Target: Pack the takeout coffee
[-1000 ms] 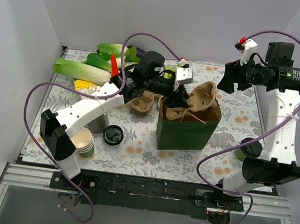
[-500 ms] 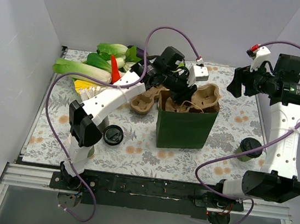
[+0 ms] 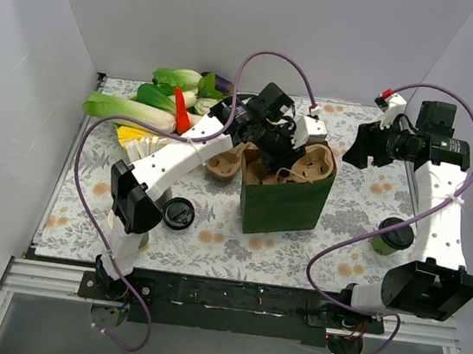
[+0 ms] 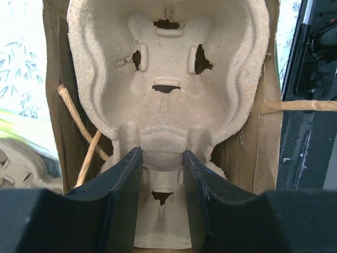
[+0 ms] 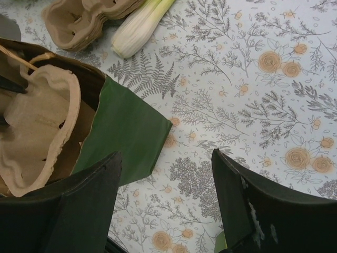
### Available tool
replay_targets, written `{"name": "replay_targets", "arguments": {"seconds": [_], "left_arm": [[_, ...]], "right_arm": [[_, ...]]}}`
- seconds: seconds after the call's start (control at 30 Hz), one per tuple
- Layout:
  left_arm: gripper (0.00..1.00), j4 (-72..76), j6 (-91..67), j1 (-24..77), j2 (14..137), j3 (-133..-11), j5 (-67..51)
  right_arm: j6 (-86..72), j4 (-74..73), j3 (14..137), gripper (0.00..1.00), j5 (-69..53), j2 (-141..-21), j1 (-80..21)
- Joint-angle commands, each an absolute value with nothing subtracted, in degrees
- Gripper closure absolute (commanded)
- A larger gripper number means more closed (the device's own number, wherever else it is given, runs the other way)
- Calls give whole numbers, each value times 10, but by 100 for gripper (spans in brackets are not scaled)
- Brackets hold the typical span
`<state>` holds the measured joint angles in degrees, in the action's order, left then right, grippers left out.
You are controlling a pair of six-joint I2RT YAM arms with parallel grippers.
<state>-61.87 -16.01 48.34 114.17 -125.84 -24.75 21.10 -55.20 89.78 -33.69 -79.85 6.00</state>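
Pulp cup carrier (image 4: 166,79) is clamped by the left gripper (image 4: 162,155) inside the green bag (image 3: 284,210) at the middle of the table (image 3: 211,237); the right gripper (image 5: 164,158) is held open. Lidded takeout coffee (image 3: 393,235) is seen near the right edge, likely to be fetched once the carrier is seated.

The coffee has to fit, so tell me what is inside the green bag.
In the green bag stands a pulp cup carrier, pinched by the left gripper, twine handles beside it. Its pockets look empty; the bag's floor beneath is covered.

Left claw (image 4: 161,158) pinching pulp tray (image 4: 166,113) inside paper bag (image 4: 239,158).
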Motion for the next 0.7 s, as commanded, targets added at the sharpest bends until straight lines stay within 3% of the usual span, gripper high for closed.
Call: {"name": "replay_targets", "arguments": {"seconds": [0.0, 0.67], "left_arm": [[100, -664, -152, 483, 1144, -1296, -218], [100, -628, -202, 490, 1178, -1214, -178]], "right_arm": [[217, -533, 889, 24, -354, -779, 62], [232, -543, 852, 24, -392, -772, 62]]}}
